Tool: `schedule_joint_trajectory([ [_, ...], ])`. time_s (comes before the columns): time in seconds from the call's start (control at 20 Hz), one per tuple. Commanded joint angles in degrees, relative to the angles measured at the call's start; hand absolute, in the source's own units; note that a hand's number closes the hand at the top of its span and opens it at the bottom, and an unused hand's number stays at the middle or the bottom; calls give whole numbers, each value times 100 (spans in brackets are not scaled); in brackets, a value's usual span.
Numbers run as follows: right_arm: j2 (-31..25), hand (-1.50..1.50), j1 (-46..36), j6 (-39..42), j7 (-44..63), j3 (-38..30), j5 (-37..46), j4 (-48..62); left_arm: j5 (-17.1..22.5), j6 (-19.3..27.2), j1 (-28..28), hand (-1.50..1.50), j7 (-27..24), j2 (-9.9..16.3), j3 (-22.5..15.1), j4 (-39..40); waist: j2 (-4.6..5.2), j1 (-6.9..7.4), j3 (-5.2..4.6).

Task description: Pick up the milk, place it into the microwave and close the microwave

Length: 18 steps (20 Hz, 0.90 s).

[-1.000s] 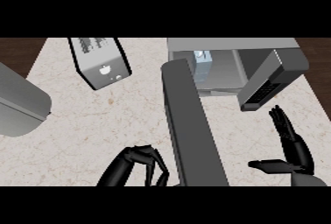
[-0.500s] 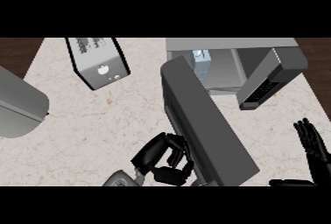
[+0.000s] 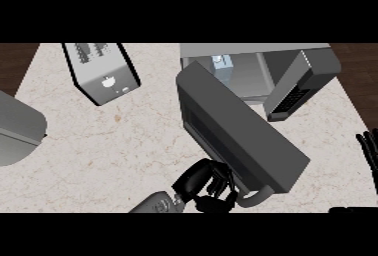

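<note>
Two hands showing, microwave (image 3: pixel 295 75) door (image 3: pixel 236 132) partly swung.
I'm seeing my left hand (image 3: pixel 207 182) curling against the door's outer face; my right hand (image 3: pixel 367 147) is resting released beside it, milk (image 3: pixel 219 61) sitting inside.

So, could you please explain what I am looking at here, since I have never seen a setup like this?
This is the view from a humanoid robot's head, looking steeply down at a pale stone kitchen counter. The robot has two black hands on grey forearms. Its left hand, at the bottom middle, has its fingers curled at the handle end of the microwave door, the big dark grey slab swung partly across the opening. Its right hand shows only as fingers at the right edge, resting.

The microwave sits at the top right. Inside it, at the back left, a small pale carton is visible, probably the milk. At the top left lies a silver toaster, and a grey appliance I cannot identify fills the left edge.
</note>
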Motion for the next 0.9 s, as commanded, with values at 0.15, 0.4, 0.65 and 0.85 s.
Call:
schedule_joint_trajectory([
  [0.15, -315, -150, -207, 246, -98, -17, -253, -630, 765, 1288, -435, 150, 177, -35, -592, 185, 38, -329, -17],
  [0.4, -331, -150, -393, 444, 300, 242, -589, -859, 1135, 1886, -983, 150, 163, -35, -470, 166, 87, -494, -25],
  [0.65, -517, -150, -448, 618, 526, 316, -841, -1050, 1646, 2292, -1261, 150, -384, -36, -96, 7, 145, -723, -49],
  [0.85, -604, -150, -402, 742, 722, 364, -1073, -1182, 2093, 2528, -1395, 150, -712, -36, 131, 51, 192, -894, -45],
])
